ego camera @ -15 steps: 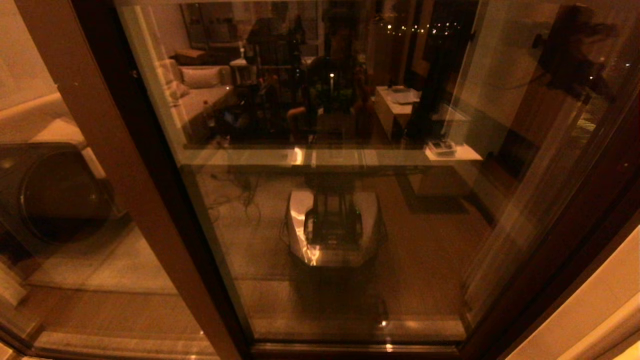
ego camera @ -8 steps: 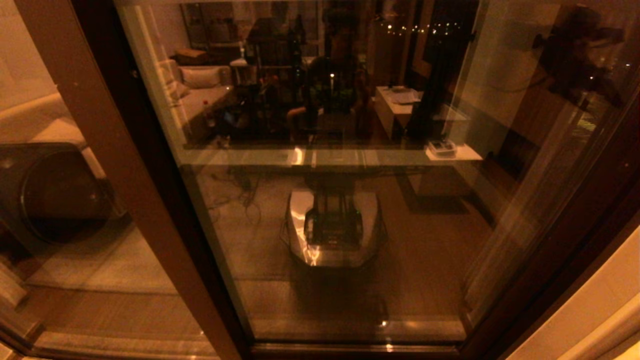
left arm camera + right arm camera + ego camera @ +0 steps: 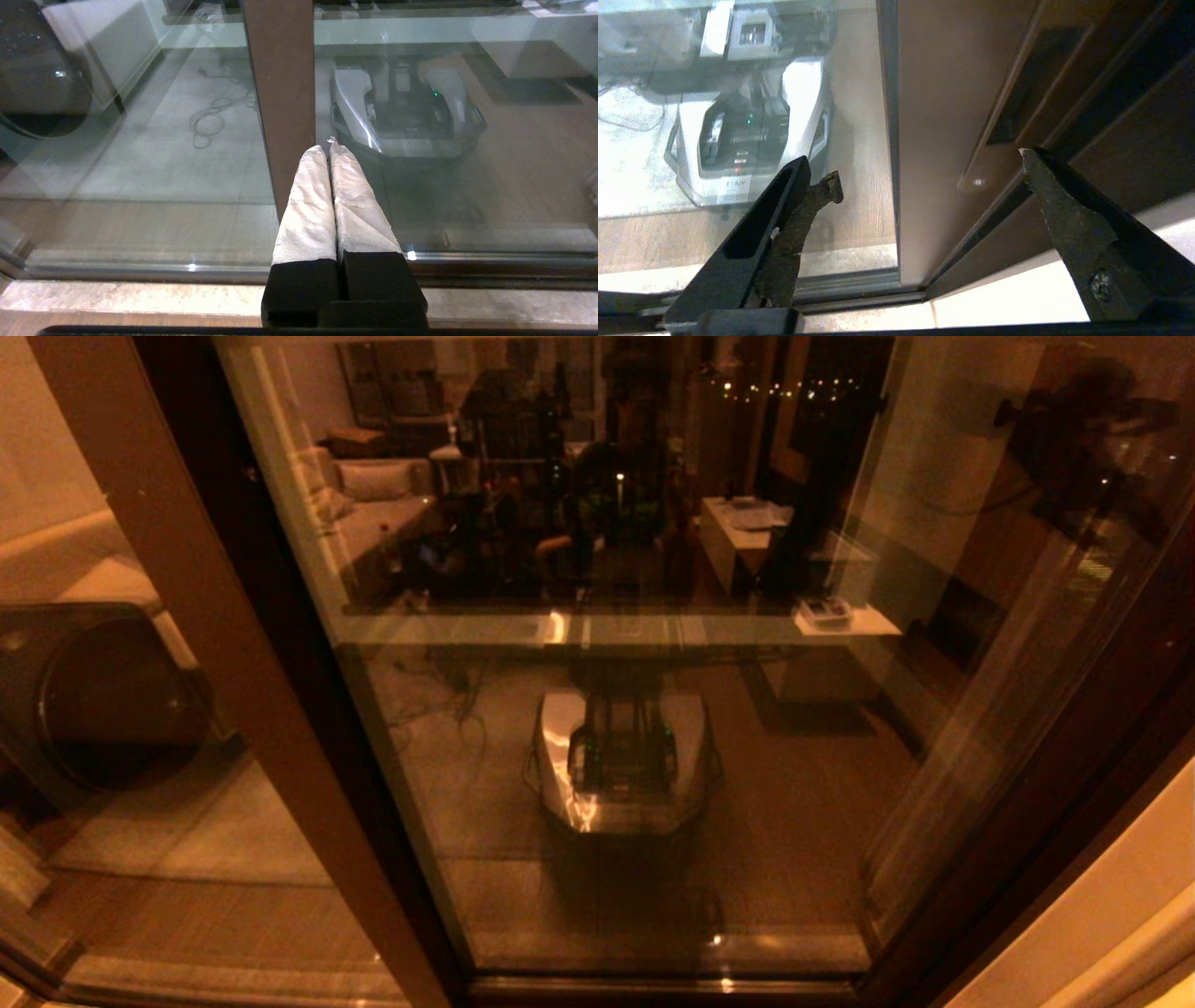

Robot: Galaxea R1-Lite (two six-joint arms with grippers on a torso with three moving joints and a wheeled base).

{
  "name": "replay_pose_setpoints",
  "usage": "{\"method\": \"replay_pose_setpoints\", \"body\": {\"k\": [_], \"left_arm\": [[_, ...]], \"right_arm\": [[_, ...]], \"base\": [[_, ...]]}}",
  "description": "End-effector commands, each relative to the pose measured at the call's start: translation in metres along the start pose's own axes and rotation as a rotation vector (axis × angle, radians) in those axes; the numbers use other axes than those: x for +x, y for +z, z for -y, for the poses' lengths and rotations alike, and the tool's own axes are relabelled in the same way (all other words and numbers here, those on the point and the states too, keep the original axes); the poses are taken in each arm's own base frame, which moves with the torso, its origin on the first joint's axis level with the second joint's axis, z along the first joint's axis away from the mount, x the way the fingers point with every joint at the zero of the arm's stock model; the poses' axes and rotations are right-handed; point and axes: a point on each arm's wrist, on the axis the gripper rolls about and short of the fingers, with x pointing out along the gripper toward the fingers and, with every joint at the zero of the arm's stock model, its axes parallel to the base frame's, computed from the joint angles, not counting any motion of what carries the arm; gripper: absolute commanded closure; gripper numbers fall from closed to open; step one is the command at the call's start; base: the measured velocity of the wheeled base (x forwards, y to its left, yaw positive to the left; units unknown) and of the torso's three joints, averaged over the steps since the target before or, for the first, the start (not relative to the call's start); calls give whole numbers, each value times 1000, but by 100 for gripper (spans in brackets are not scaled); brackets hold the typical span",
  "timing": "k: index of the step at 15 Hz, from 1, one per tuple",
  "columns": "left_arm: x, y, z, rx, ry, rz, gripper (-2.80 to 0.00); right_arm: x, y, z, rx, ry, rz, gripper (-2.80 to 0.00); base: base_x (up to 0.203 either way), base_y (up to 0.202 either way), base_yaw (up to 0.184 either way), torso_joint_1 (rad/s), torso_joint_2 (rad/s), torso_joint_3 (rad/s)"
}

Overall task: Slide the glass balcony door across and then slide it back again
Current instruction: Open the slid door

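Observation:
The glass balcony door fills the head view, a reflective pane in a dark brown frame, its right stile against the jamb. In the right wrist view that stile shows its recessed handle slot and a small screw. My right gripper is open just in front of the stile, below the slot, with nothing between its fingers. My left gripper is shut and empty, its white-wrapped fingertips pointing at the plain lighter-brown stile of the fixed panel. Neither gripper itself appears in the head view.
The fixed glass panel's stile runs down the left. Behind that glass sits a dark round-fronted machine. My own base is mirrored in the door pane. The floor track runs along the bottom; a pale wall flanks the right jamb.
The dark reflection at the pane's upper right has shifted slightly. The door and its frame stay where they were.

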Motion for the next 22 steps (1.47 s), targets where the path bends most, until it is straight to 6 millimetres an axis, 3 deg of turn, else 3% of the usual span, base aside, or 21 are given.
{"method": "replay_pose_setpoints", "body": {"k": [1, 6, 22], "left_arm": [[0, 0, 0, 1, 0, 0, 0], [0, 0, 0, 1, 0, 0, 0], [0, 0, 0, 1, 0, 0, 0]], "right_arm": [[6, 1, 3, -1, 4, 4, -280], [18, 3, 9, 13, 9, 8, -280], [24, 6, -3, 19, 45, 11, -280]], "base": [[0, 0, 0, 0, 0, 0], [0, 0, 0, 0, 0, 0], [0, 0, 0, 0, 0, 0]]}}
